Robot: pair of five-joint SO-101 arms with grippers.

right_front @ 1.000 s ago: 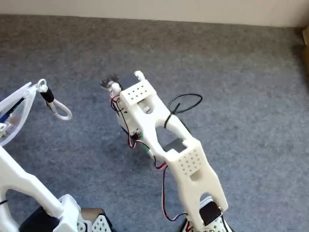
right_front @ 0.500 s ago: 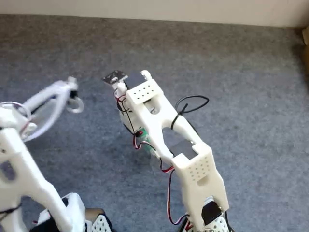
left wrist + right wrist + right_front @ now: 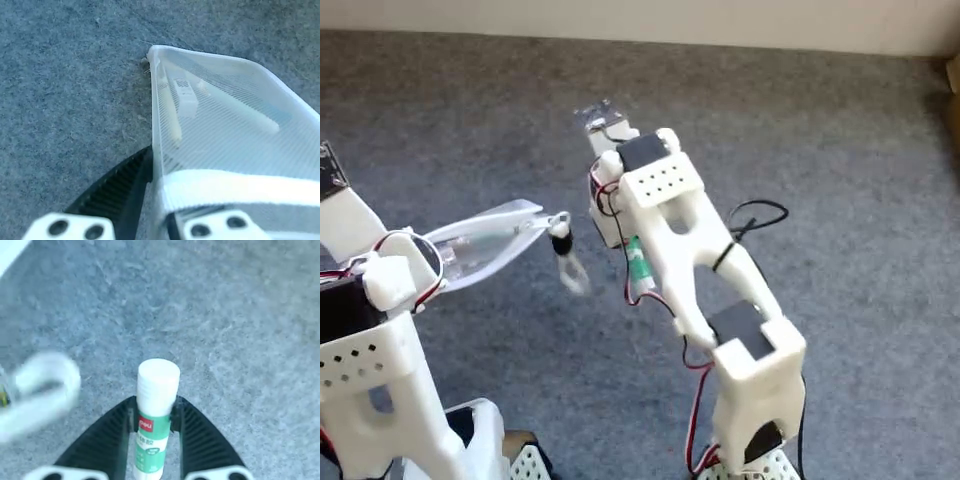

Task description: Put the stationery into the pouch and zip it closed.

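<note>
The pouch juts across the middle, its dangling loop just beside the right arm and the glue stick poking down from it, leaving only a narrow gap between. Bare carpet stretches wide beyond them and off to the right.

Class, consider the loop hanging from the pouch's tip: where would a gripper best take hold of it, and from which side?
Probably the black stub just above the loop, approached level from the open side away from the pouch: the stub looks stiff, while the loop dangles free.
</note>
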